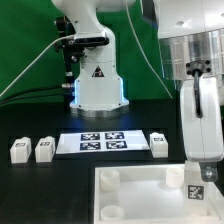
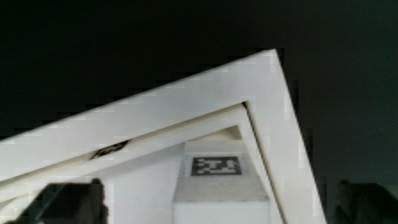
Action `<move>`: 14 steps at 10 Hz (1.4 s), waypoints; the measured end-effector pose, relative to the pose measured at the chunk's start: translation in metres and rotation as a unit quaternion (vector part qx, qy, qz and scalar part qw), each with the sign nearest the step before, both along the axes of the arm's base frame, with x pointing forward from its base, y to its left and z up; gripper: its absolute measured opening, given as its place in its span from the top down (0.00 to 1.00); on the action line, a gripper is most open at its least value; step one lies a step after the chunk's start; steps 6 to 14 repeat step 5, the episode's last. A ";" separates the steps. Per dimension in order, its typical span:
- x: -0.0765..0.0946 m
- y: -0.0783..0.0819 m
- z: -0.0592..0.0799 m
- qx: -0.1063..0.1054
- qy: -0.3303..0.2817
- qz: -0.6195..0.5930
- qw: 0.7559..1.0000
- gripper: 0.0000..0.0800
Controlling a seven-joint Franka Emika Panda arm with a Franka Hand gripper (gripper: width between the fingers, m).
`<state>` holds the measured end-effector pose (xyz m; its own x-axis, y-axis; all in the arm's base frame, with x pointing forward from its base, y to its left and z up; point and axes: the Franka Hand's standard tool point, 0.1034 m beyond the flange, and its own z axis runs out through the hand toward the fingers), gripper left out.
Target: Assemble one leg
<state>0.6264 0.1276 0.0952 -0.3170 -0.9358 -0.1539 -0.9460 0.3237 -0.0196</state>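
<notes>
Progress: leg (image 1: 197,190) stands at the tray-like part's (image 1: 135,197) corner on the exterior view's right, seemingly seated or nearly so; whether it is fully fastened is a judgement left open.
Gripper (image 1: 199,165): directly over the leg; jaws open.
Leg look: small white block, black-and-white tag (image 2: 215,165).
Spare legs (image 1: 31,150): beside the marker board (image 1: 103,142).
</notes>
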 end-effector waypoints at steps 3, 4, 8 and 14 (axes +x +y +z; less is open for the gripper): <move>0.000 0.000 0.000 0.000 0.000 0.002 1.000 0.19; 0.000 0.000 0.000 0.000 0.000 0.003 1.000 0.19; 0.000 0.000 -0.001 0.000 0.000 0.004 1.000 0.19; 0.000 0.000 -0.001 0.000 0.000 0.004 1.000 0.19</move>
